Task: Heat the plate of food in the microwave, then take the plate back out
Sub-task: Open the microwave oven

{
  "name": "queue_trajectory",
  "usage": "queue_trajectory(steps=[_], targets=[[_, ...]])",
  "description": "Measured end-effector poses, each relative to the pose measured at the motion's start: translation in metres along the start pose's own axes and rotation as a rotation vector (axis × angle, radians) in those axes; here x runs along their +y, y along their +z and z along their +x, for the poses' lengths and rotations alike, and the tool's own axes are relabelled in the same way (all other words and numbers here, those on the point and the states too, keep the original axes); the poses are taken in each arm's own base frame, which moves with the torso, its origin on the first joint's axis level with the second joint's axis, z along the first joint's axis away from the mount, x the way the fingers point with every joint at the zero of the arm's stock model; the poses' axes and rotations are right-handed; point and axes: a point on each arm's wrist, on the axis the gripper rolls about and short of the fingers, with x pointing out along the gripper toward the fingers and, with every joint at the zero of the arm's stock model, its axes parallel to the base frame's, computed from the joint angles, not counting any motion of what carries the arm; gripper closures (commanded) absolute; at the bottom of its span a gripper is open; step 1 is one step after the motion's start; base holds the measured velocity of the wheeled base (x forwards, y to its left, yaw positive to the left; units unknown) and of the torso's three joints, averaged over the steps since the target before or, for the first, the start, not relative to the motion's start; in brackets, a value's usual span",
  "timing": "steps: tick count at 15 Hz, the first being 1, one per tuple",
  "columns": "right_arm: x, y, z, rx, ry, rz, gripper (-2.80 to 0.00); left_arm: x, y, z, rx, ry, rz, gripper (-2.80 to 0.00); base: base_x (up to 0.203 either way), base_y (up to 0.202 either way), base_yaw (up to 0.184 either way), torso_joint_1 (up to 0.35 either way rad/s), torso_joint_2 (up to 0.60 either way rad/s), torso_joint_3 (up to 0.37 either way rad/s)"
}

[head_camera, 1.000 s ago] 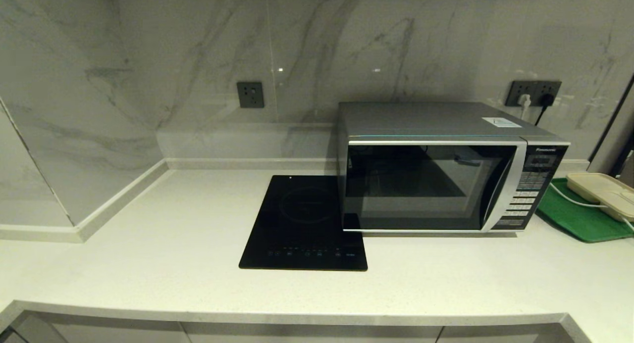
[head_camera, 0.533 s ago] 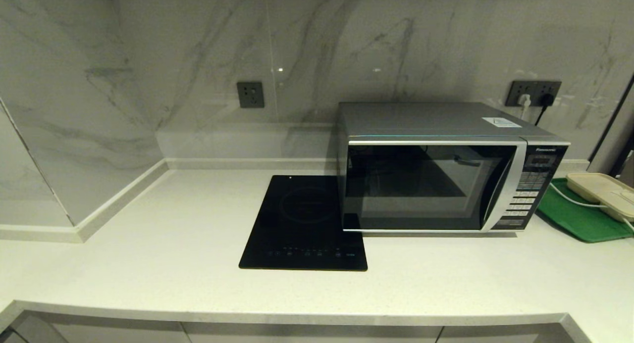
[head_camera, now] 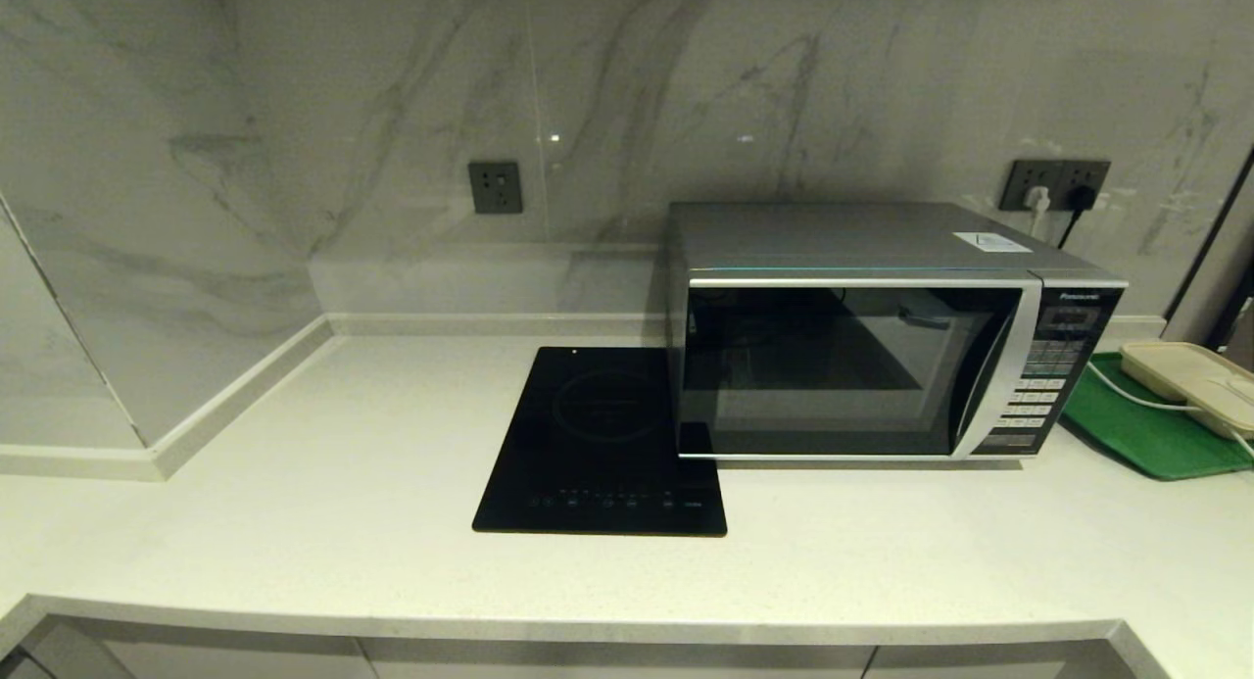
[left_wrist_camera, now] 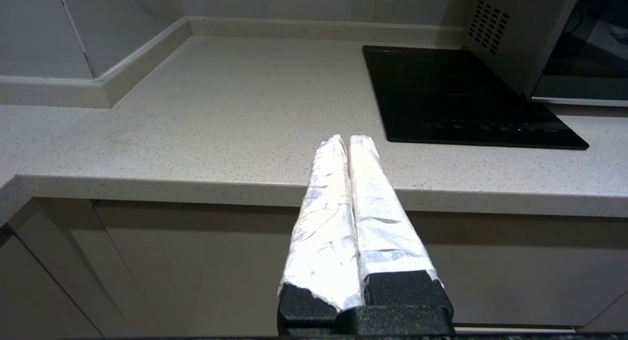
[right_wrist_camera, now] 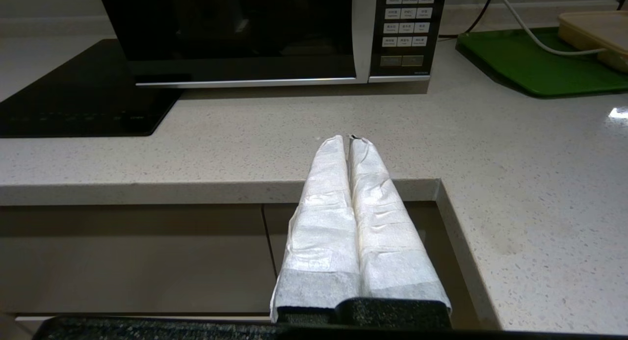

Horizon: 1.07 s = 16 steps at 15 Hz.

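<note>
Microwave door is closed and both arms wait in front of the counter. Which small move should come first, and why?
Probably raise the right tool toward the microwave door. The door is shut, the plate is nowhere in view, and both tools, left included, are shut and empty at the counter edge. The right one faces the microwave.

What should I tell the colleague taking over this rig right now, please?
Left gripper: shut, empty, parked before the counter's front edge.
Right gripper: shut, empty, parked likewise, facing the microwave.
Microwave: door closed, on the counter, its left part resting over the black hob.
Plate of food: not visible in any view; the dark door glass hides the inside.
Done: nothing evident.
Left: locate the plate, heat it, take it back out.
</note>
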Motion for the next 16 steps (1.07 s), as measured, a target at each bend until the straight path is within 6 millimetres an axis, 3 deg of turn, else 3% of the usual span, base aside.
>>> queue_trajectory(steps=[16], targets=[[0.0002, 0.0020, -0.0027, 0.059, 0.004, -0.061, 0.00, 0.0000, 0.0000, 0.0000, 0.000, 0.000, 0.000, 0.00, 0.000, 0.000, 0.000, 0.000, 0.00, 0.000]])
